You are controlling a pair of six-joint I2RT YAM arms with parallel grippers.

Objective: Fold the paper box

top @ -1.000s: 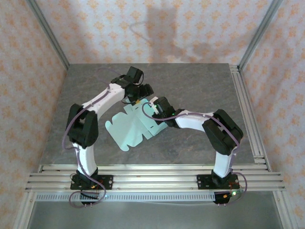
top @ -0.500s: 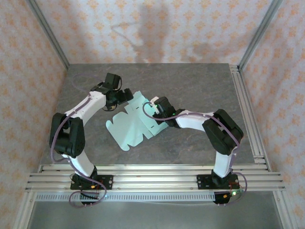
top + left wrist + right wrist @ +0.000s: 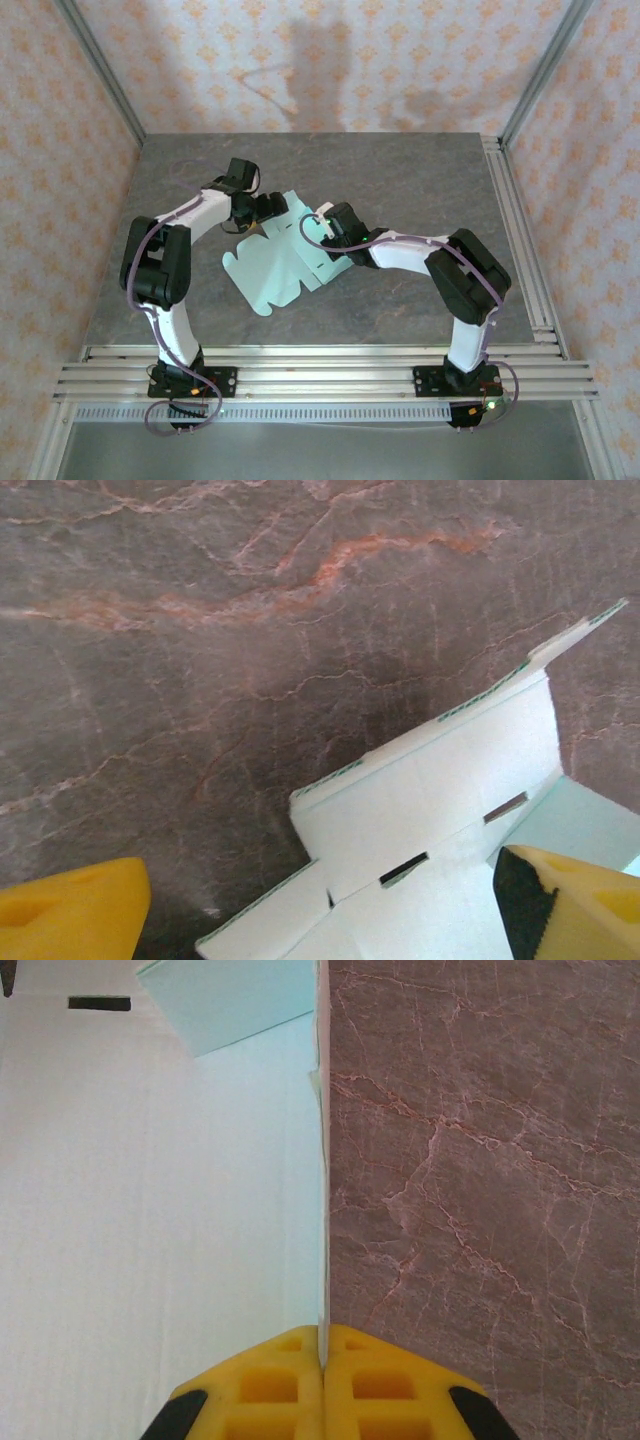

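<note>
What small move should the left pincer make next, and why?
Probably ease the left pincer forward and close it on the near flap of the paper box. It stands wide open with that flap just ahead of it, while the right pincer is shut on another edge and holds the card steady.

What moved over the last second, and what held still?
The left arm swung left off the paper box, then edged back toward it; its jaws stand open beside the far flap, now uncovered. The right arm kept its jaws shut on the box's edge, and the box lies where it was.
</note>
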